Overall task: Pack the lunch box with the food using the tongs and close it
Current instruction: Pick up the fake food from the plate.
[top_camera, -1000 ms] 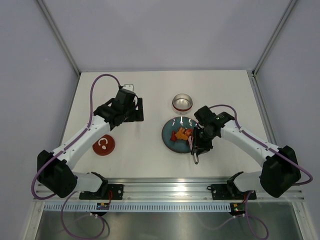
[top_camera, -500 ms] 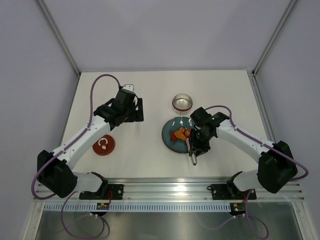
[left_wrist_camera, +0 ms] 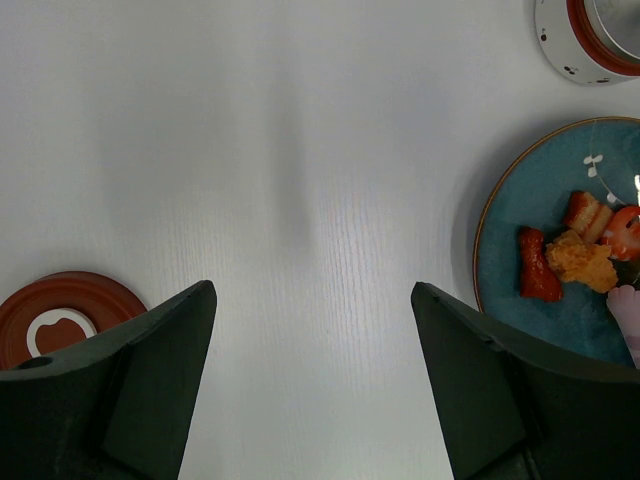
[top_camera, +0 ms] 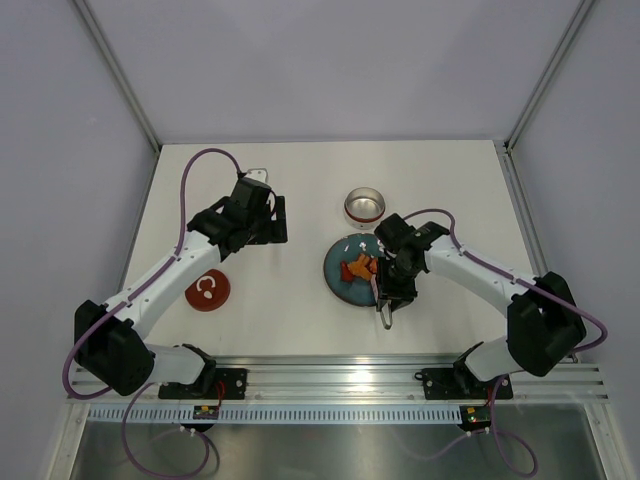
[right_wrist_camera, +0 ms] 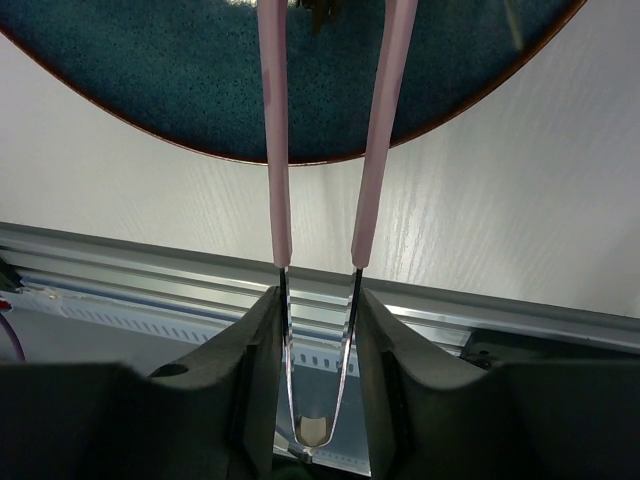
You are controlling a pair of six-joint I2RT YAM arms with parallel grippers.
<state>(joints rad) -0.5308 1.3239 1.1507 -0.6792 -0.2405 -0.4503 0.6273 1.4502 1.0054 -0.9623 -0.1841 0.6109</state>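
The tongs [right_wrist_camera: 275,150], with pink arms and a steel bow, sit between the fingers of my right gripper [top_camera: 390,290] [right_wrist_camera: 318,300], which is shut on them. Their arms reach over the teal plate [top_camera: 342,288] [right_wrist_camera: 150,90]; the tips run out of the right wrist view. A pink tip [left_wrist_camera: 625,320] lies beside the orange and red food [top_camera: 360,268] [left_wrist_camera: 575,255]. The steel lunch box [top_camera: 364,206] [left_wrist_camera: 590,35] stands open behind the plate. Its red lid [top_camera: 207,291] [left_wrist_camera: 60,320] lies far left. My left gripper [top_camera: 262,222] [left_wrist_camera: 313,300] hangs open above bare table.
An aluminium rail [top_camera: 340,375] [right_wrist_camera: 480,300] runs along the table's near edge, just in front of the tongs' bow. Grey walls and frame posts [top_camera: 120,90] close in the sides and back of the table.
My right gripper has shifted a little to the left with the tongs, closer over the plate and the food. The left arm has not moved.
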